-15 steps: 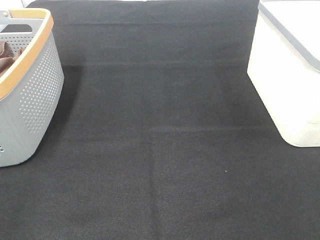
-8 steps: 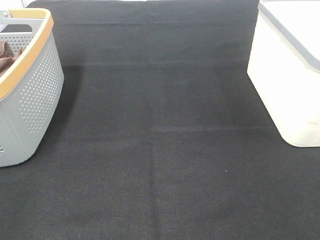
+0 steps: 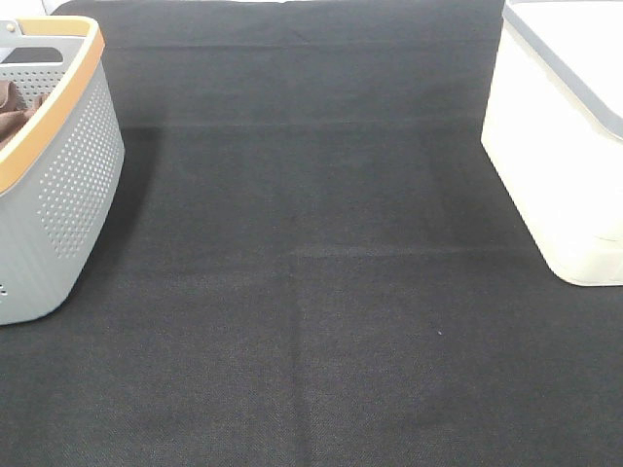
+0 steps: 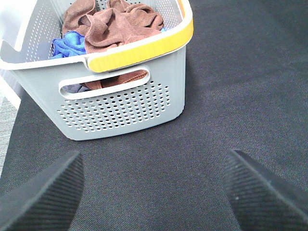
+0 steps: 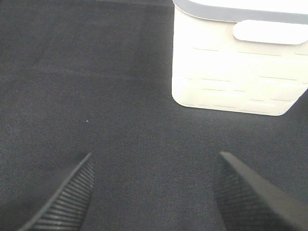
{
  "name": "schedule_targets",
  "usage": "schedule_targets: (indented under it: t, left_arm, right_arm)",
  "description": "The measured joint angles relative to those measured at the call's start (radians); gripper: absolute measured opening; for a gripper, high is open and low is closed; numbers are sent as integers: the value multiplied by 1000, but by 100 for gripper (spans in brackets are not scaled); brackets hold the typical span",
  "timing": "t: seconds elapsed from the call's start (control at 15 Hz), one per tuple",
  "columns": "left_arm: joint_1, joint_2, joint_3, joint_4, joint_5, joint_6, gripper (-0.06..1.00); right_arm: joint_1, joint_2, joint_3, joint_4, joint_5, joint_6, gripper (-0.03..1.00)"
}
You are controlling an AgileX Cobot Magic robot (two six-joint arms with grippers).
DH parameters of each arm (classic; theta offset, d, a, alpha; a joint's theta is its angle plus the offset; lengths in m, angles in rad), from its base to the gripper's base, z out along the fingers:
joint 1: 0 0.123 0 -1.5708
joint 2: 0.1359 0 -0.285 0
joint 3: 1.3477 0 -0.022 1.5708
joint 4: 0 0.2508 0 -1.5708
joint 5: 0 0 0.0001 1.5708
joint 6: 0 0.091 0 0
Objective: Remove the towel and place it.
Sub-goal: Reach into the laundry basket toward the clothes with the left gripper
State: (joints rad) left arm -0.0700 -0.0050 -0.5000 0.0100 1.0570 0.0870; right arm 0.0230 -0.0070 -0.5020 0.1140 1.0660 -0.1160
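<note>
The reddish-brown towel (image 4: 115,24) lies crumpled in the grey basket (image 4: 125,103) with the yellow rim, on top of a blue cloth (image 4: 67,45). In the exterior high view only a small part of the towel (image 3: 12,105) shows inside the basket (image 3: 68,185) at the far left. My left gripper (image 4: 154,192) is open and empty, high over the black mat, a short way in front of the basket. My right gripper (image 5: 154,192) is open and empty over the mat, facing the white bin (image 5: 240,62). Neither gripper shows in the exterior high view.
A white bin with a grey rim (image 3: 565,146) stands at the right edge of the table. A black mat (image 3: 311,292) covers the table between the basket and the bin.
</note>
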Motion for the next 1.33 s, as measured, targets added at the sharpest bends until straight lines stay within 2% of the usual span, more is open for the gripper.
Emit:
schedule_targets:
  t: [1.33]
  left_arm:
    - [0,0,0,0,0,0,76]
  right_arm:
    - [0,0,0,0,0,0,67]
